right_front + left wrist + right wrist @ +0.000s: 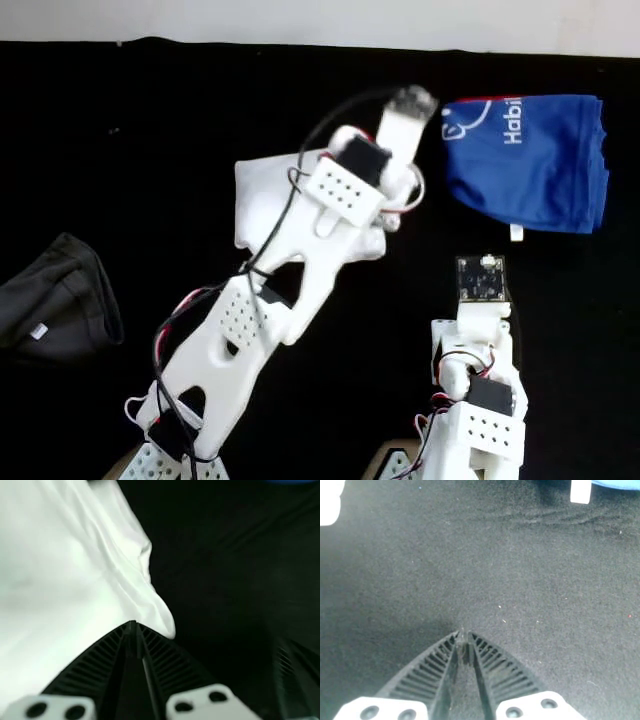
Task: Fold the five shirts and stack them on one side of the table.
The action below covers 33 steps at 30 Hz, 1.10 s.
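Centrally, the left fingers (107,655) are pressed together with their tips at the edge of the white shirt (60,570); whether they pinch cloth cannot be told. The right fingers (435,665) are likewise closed but empty over the black worktop (470,570), with the folded blue shirt (525,160) well beyond their tips.

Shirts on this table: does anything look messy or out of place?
Yes. The dark shirt lies crumpled at the high view's left edge, far from the folded blue shirt, and the white shirt lies only partly folded under the left arm.
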Each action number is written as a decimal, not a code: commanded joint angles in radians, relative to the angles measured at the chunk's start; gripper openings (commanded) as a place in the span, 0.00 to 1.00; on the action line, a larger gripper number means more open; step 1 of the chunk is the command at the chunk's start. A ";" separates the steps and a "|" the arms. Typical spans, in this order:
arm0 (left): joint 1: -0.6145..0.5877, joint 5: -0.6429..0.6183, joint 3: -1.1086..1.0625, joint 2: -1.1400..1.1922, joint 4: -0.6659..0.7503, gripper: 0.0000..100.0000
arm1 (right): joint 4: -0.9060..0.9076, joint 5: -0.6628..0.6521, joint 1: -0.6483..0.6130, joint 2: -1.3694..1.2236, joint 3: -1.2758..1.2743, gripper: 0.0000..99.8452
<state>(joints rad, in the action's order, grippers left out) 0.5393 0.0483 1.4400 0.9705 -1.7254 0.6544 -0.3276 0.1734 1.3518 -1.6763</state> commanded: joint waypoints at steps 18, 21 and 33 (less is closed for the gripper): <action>-0.516 -0.046 0.028 0.174 -0.035 0.02 | -0.001 -0.005 0.013 0.015 -0.090 0.01; -0.498 -0.048 0.110 0.278 -0.035 0.02 | -0.001 -0.005 0.013 0.015 -0.090 0.01; -0.575 -0.054 0.220 0.231 -0.051 0.02 | -0.001 -0.005 0.013 0.015 -0.087 0.01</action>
<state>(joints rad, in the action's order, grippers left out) 0.0084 0.0038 1.6318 1.3357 -1.7668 0.6544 -0.3276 0.1734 1.3518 -1.6763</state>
